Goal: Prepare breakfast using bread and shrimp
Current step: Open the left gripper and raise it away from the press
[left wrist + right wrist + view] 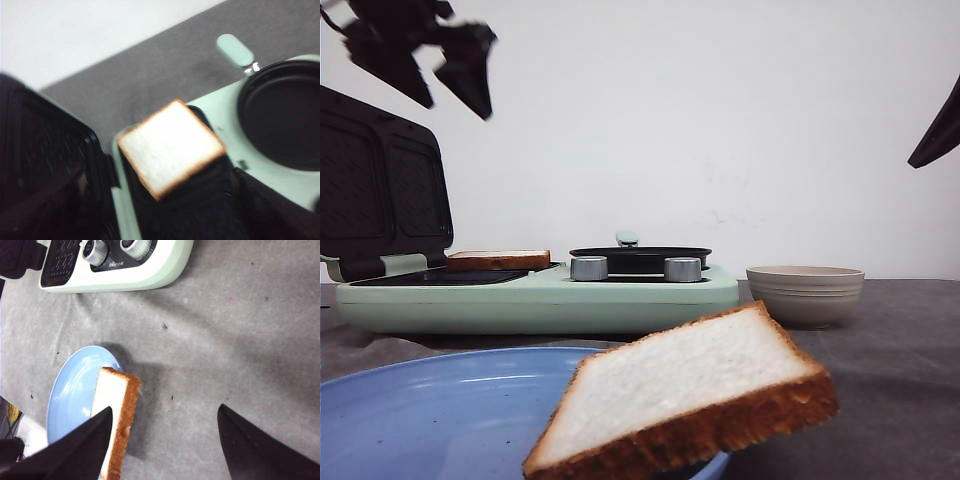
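One slice of bread [498, 260] lies flat on the black grill plate of the mint-green breakfast maker [540, 300]; the left wrist view shows this bread [171, 146] from above, resting askew over the plate's edge. My left gripper [458, 108] hangs high above it, open and empty. A second slice of bread [690, 395] leans on the rim of the blue plate [440, 415] at the front. My right gripper [165, 409] is open above the table, one finger over that bread [117, 420] and the plate [70, 395]. No shrimp is in view.
The maker's black lid [380, 185] stands open at the left. A black frying pan [640, 258] sits on its right half, behind two silver knobs [588, 268]. A beige bowl [805, 293] stands to the right on the grey cloth; its contents are hidden.
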Controlling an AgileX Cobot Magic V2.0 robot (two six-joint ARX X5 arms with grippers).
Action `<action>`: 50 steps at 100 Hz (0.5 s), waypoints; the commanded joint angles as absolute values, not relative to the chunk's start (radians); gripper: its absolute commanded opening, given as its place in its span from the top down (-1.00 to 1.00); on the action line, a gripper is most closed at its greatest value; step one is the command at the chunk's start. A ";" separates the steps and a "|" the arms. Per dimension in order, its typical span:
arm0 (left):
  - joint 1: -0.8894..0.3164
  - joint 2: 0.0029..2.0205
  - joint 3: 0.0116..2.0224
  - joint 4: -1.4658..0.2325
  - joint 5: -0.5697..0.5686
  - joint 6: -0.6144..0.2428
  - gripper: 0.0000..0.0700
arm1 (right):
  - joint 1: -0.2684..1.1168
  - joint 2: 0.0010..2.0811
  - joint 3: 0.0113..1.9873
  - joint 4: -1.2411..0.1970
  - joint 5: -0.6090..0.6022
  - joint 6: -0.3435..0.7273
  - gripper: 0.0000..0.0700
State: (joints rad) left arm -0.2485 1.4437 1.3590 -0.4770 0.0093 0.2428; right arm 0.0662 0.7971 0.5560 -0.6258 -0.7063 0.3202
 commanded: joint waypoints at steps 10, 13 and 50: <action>-0.223 1.375 1.385 -0.527 0.133 0.156 -0.45 | 0.070 0.803 0.571 -0.633 -0.707 0.334 -0.17; -0.219 1.364 1.385 -0.534 0.151 0.150 -0.45 | 0.070 0.803 0.571 -0.635 -0.707 0.334 -0.17; -0.162 1.208 1.288 -0.551 0.338 0.048 -0.44 | 0.165 0.853 0.568 -0.641 -0.705 0.368 -0.18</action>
